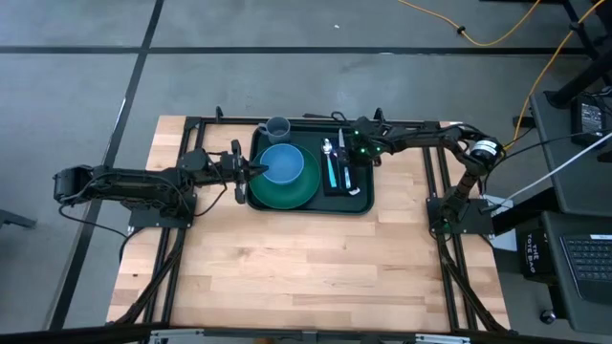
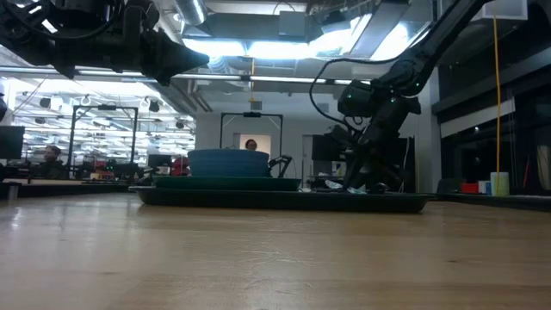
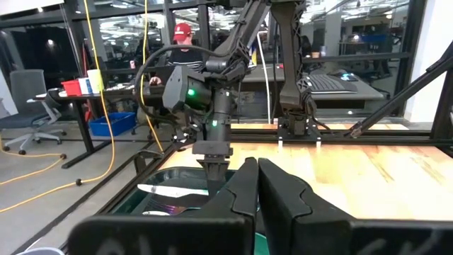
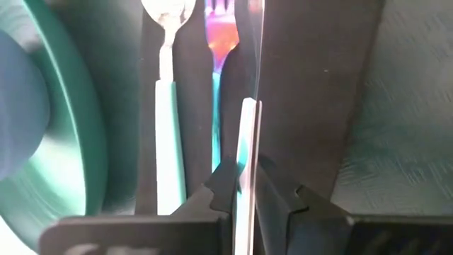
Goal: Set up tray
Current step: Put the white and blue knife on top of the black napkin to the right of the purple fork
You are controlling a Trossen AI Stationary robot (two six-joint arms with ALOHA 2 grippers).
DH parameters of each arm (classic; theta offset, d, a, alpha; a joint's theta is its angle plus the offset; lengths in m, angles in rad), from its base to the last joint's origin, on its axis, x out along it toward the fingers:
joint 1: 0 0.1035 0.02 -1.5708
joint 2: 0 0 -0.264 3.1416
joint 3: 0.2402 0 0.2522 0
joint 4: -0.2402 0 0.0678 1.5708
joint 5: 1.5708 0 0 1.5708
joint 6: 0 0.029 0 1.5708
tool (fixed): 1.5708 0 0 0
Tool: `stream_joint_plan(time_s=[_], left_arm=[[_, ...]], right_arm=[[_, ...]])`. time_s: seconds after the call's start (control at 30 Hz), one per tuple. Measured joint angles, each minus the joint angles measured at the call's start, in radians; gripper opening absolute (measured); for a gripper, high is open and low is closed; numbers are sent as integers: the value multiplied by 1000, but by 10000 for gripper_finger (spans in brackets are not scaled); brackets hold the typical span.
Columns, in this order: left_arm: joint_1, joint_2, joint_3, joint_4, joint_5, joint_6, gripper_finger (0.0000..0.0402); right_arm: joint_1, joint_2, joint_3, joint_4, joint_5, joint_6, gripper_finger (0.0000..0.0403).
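the dark green tray [image 1: 311, 204] sits on the tabletop [image 1: 306, 258]. the right pincer [image 1: 346, 153] reaches low over its right part, clamped on a knife [image 4: 245, 170]. the left pincer [image 1: 251, 169], fingers together, stretches level over its left rim.

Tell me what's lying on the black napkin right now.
On the napkin lie a spoon and a fork, both teal-handled. The right gripper is shut on a knife held edge-up over it. Cloth beneath them is covered.
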Motion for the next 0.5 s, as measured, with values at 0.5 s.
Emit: stream_joint_plan(time_s=[0.5], left_arm=[[0,0,0,0,0,0,8]], right_arm=[[-13,0,0,-64,10,37,34]])
